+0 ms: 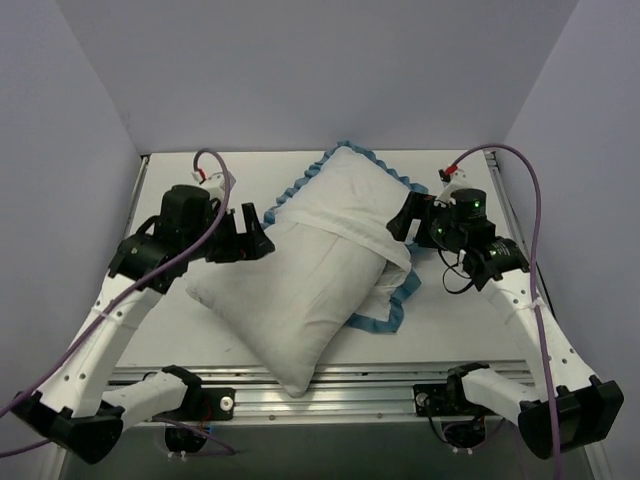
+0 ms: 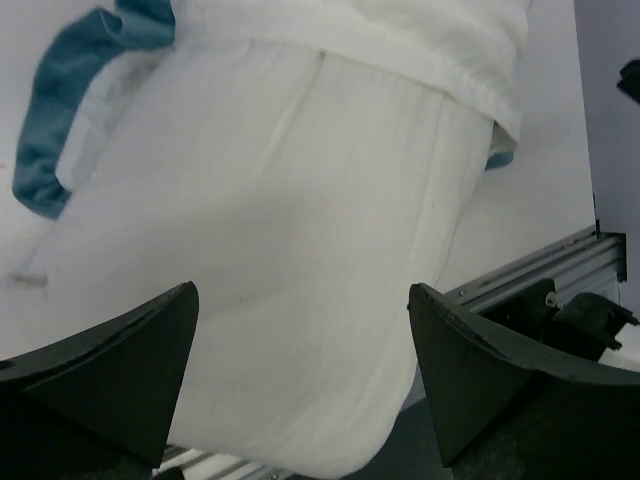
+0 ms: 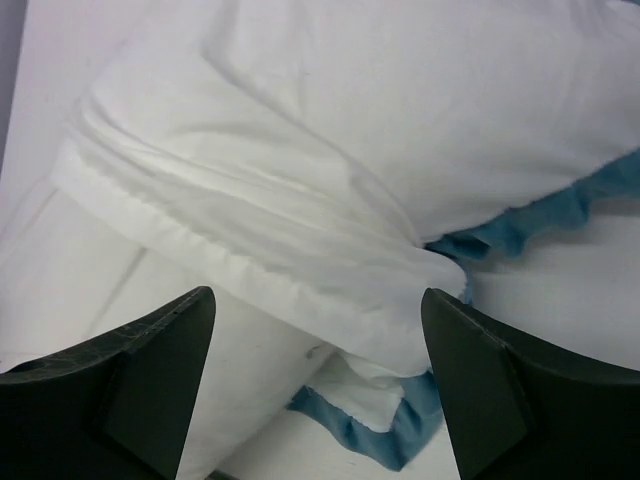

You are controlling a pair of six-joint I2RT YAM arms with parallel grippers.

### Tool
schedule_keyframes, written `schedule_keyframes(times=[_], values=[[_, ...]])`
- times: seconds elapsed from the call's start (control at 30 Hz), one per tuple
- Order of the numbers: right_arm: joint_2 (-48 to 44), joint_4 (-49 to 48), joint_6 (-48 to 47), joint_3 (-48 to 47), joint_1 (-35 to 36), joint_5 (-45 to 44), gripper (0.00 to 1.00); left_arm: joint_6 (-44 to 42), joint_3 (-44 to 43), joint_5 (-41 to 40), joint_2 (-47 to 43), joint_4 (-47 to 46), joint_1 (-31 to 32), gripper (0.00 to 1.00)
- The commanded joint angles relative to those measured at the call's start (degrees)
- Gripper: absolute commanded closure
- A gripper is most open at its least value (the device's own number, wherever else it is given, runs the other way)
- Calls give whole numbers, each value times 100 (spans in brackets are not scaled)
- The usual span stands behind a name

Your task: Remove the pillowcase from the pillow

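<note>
The plain white pillow lies diagonally on the table, its near half sticking out of the pillowcase. The pillowcase shows its white reverse with blue ruffled trim and covers the far half. My left gripper is open at the pillow's left side, above its bare part. My right gripper is open at the right side, over the pillowcase's bunched opening hem. Neither holds anything. The patterned front is hidden.
The white table ends in a metal rail at the near edge; the pillow's near corner overhangs it. Grey walls close the left, right and back. Cables arc over both arms.
</note>
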State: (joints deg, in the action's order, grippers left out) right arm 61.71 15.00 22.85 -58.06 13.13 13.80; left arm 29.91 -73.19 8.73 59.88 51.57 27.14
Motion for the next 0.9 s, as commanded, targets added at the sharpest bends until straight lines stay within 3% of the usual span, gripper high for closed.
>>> schedule_keyframes(times=[0.0, 0.2, 0.43, 0.53, 0.57, 0.63, 0.67, 0.73, 0.77, 0.87], values=[[-98, 64, -281, -275, 330, 140, 20, -503, -766, -30, 942, -121, -252, 6], [34, -111, -430, -241, 700, 237, 16, -644, -1162, 663, 2446, -709, -736, 6], [235, -322, -501, -179, 928, 228, 15, -680, -1224, 1322, 3635, -1122, -824, 6], [350, -489, -440, -144, 1104, 149, 15, -583, -1093, 1717, 3935, -1332, -815, 0], [385, -533, -422, -144, 1148, 123, 15, -548, -1031, 1833, 3970, -1412, -815, 16], [525, -604, -422, -179, 1289, 70, 15, -452, -917, 2078, 3962, -1640, -815, 35], [587, -613, -439, -283, 1324, 44, 15, -442, -908, 2123, 3909, -1694, -815, 62], [780, -595, -466, -416, 1464, -53, 15, -486, -969, 2133, 3848, -1729, -815, 88], [850, -595, -501, -486, 1517, -140, 16, -530, -1126, 2107, 3778, -1703, -815, 97], [1062, -595, -553, -820, 1702, -325, 16, -925, -1687, 1774, 3654, -1396, -815, 98]])
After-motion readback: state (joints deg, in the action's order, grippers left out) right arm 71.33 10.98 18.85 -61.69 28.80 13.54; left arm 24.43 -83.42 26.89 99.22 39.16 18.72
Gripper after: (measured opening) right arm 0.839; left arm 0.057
